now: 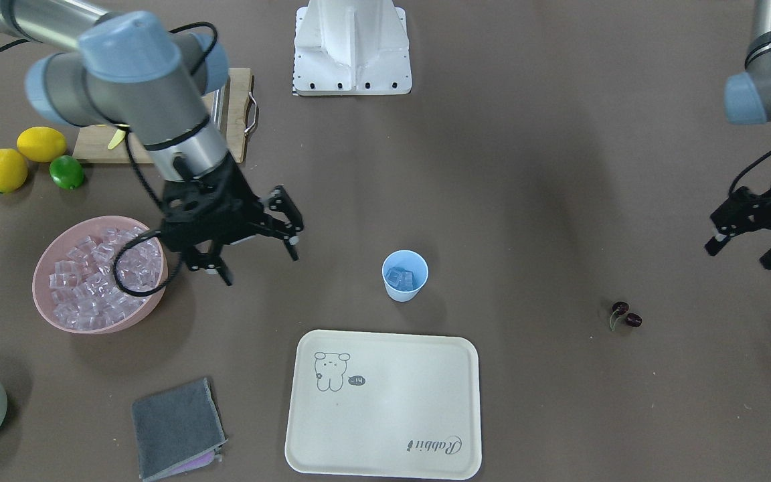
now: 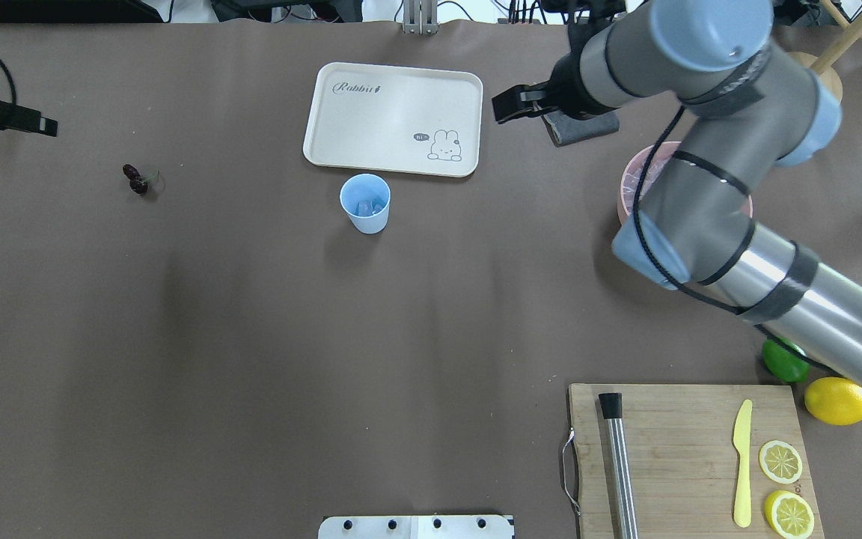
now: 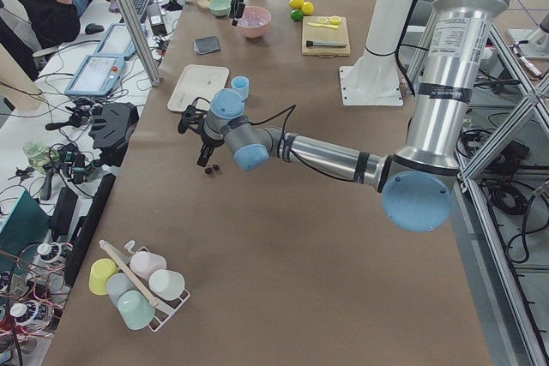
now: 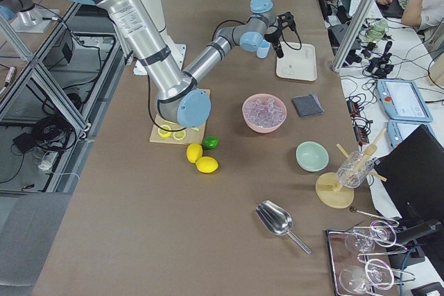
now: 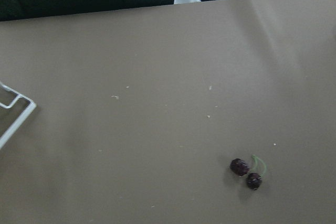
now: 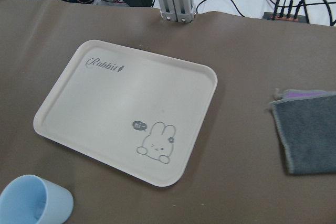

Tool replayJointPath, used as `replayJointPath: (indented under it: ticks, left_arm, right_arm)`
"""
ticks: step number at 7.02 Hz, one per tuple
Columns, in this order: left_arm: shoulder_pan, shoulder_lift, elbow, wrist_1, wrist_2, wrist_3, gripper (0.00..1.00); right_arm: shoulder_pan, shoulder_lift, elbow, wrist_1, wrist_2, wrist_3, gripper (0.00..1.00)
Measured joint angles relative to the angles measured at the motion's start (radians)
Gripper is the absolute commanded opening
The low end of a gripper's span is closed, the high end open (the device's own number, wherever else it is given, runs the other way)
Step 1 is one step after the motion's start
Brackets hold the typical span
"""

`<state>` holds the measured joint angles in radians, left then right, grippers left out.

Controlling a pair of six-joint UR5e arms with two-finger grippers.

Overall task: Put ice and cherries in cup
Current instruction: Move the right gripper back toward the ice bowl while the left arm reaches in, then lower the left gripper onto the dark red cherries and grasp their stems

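On the table (image 1: 526, 167), cup (image 1: 405, 275) upright, mouth up.

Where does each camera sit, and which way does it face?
Front-facing: across the table, facing the base; left hand, right hand show.
Overhead: above table, looking down; right arm shows.
Left side: table's end, left arm nearest.
Right side: opposite end, right arm nearest.
Left wrist: down onto cherries; no body.
Right wrist: onto tray, cup; no body.
Shared: front-facing and overhead show cup.
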<state>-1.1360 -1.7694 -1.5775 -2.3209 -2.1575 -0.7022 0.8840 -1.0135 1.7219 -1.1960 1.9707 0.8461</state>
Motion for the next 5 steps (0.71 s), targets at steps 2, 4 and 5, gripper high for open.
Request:
replayJointPath:
  ticks: [2,4,5]
  left_arm:
    - [0.126,-0.092,0.105,0.003,0.079,-0.037,0.96]
    - [0.161,-0.127,0.205,0.002,0.103,-0.04,0.88]
    - [0.164,-0.13,0.236,0.003,0.111,-0.04,0.88]
  right_arm:
    - [0.104,-0.126,0.07,0.002,0.092,-0.092,1.0]
    - [0.123,-0.166,0.076,0.004,0.094,-0.115,1.0]
    - [0.124,-0.179,0.078,0.006,0.088,-0.117,1.0]
